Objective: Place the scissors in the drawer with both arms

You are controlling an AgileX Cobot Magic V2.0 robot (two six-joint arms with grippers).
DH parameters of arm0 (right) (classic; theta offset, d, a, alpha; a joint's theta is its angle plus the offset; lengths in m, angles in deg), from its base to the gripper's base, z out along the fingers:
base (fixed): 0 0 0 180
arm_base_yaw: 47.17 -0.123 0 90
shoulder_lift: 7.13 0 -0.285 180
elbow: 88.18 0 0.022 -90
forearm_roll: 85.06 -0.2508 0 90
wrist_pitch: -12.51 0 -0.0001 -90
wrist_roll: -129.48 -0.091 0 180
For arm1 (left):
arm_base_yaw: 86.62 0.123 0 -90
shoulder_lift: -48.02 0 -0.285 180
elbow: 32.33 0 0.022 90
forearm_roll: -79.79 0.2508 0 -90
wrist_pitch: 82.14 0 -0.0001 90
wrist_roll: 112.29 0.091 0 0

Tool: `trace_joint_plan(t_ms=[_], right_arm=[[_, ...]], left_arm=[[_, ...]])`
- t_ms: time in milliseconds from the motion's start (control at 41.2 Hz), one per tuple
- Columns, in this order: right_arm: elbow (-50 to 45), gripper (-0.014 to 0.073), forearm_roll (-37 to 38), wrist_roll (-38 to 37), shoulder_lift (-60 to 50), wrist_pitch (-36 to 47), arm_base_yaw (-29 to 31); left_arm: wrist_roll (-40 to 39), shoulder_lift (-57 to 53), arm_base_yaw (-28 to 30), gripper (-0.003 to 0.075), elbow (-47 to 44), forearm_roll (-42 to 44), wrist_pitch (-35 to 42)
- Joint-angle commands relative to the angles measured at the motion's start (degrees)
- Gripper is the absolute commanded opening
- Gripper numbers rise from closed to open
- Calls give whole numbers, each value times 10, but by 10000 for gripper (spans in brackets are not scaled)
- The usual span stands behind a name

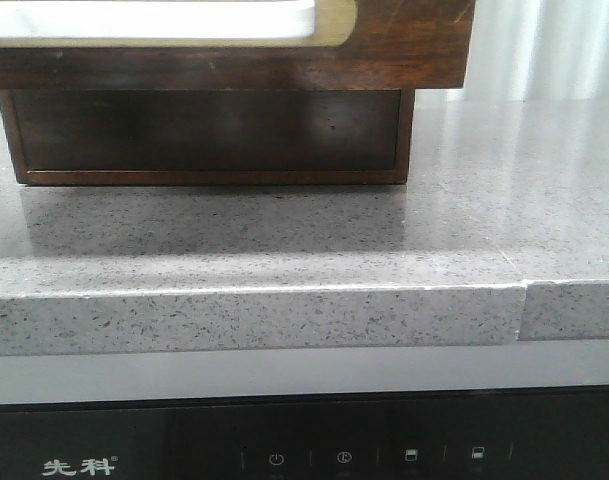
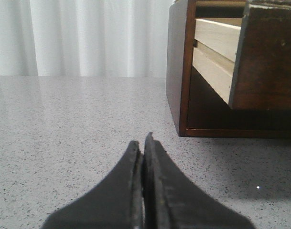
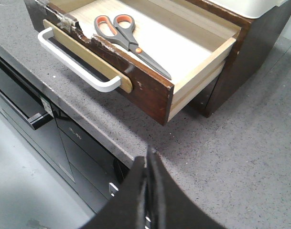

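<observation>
The scissors lie inside the open drawer, blades slanting toward its corner nearest the right tool. Both tools, including the left tool, are closed and empty.

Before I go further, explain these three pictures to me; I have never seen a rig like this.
This is a two-armed robot at a speckled grey counter. One picture looks forward from its front at a dark wooden cabinet. The other two come from cameras on each wrist. The left pincer is shut and holds nothing; so is the right pincer. The right wrist picture shows the drawer pulled open, with the scissors lying flat inside. Its front carries a white handle.
</observation>
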Motion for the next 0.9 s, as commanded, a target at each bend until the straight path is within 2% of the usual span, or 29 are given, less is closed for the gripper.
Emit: trace_joint_plan(t_ms=[0,801,874], right_arm=[[12,-116,2,-2,2,44,1],[7,-116,2,-2,-1,47,1],[-12,-116,4,2,-14,60,24]], left_arm=[[-5,-12,1,-20,-14,-5,53],[-5,-11,1,-20,-14,-5,53],[-5,-11,1,-20,-14,-5,53]])
